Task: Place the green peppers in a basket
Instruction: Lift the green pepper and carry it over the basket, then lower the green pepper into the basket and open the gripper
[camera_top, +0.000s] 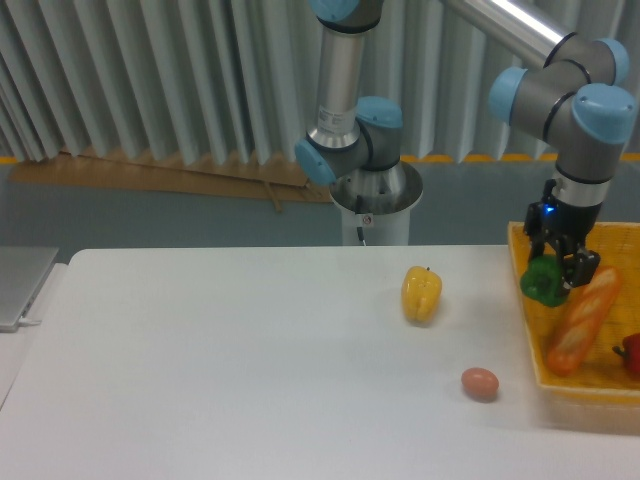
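Note:
The dark-green pepper (543, 282) hangs in the air over the left edge of the yellow-orange mesh basket (600, 378) at the right of the table. My gripper (557, 268) points down from the arm's wrist and is shut on the green pepper, its black fingers on either side of it. The pepper is just left of a bread loaf (582, 320) that lies inside the basket.
A yellow bell pepper (421, 293) stands on the white table left of the basket. A small brown egg (480, 383) lies nearer the front. A red item (630, 355) shows at the basket's right edge. The arm's base (376, 190) rises behind the table.

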